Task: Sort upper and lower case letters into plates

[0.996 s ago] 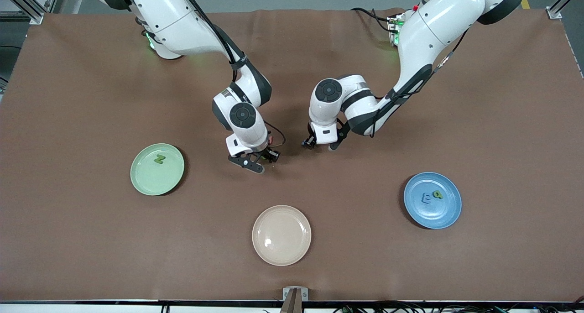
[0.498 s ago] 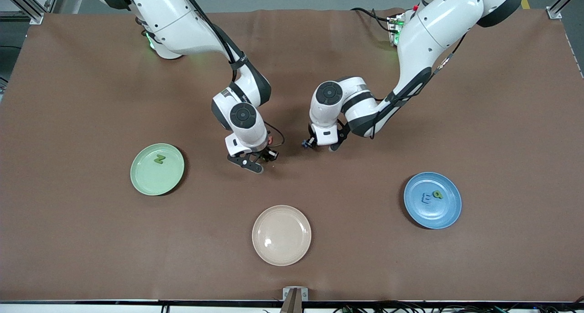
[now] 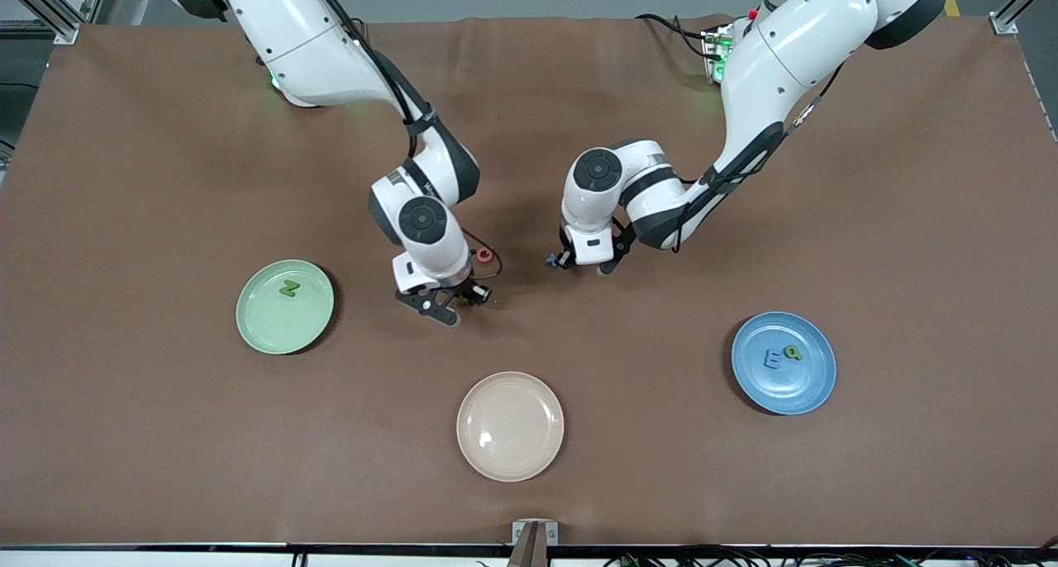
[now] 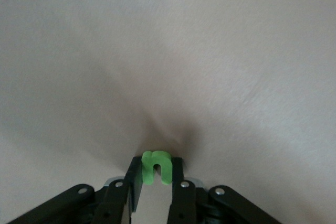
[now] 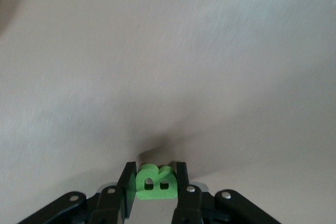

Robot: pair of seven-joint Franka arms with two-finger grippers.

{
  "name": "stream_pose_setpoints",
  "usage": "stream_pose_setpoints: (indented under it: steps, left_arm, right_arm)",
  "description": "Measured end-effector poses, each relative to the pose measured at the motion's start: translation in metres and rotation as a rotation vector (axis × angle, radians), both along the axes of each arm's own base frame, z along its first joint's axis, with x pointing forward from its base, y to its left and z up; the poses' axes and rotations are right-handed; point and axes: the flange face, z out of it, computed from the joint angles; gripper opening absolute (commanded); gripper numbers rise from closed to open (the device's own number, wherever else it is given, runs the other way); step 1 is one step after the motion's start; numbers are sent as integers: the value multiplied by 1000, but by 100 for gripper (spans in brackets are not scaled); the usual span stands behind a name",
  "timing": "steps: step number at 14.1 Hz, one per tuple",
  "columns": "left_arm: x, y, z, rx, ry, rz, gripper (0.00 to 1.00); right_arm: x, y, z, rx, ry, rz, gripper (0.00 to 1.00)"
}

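The step in hand is judged to be the lift-off of two letters at once, near the centre of the front view. The right gripper is seen low over the brown table, its fingers pinched on a green B. The left gripper is likewise low over the table, beside it toward the left arm's end, and its fingers are clamped on a green n. Each letter is held by its opposite outer edges and lies face-up between the pads, so a straight, slow rise is advised before any sideways travel. A red ring-shaped letter lies on the table between the two grippers, and a small blue piece sits just beside the left gripper; both should be cleared by height, not brushed aside. The pale green plate, in the middle band of the frame toward the right arm's end, carries a green N-shaped letter, so the B is probably meant for it. The blue plate, lower in the frame toward the left arm's end, holds a blue E and a small green letter, so its case cannot be settled. Release should be made low over the plate's middle. The cream plate, at the lower centre, is best passed by.
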Motion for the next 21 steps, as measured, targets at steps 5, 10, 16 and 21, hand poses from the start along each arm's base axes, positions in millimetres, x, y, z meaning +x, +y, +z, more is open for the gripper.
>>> stream_pose_setpoints:
  steps: [5, 10, 16, 21]
  left_arm:
    - [65, 47, 43, 59, -65, -45, 1]
    - [126, 134, 79, 142, -90, -195, 1]
    - [178, 275, 79, 166, -62, -375, 3]
    - [187, 306, 70, 156, -49, -409, 55]
  right_arm:
    - [52, -119, 66, -46, 74, 104, 2]
    - [75, -269, 67, -34, 108, 206, 2]
    - [43, -309, 13, -20, 78, 237, 2]
    - [27, -307, -4, -17, 75, 242, 2]
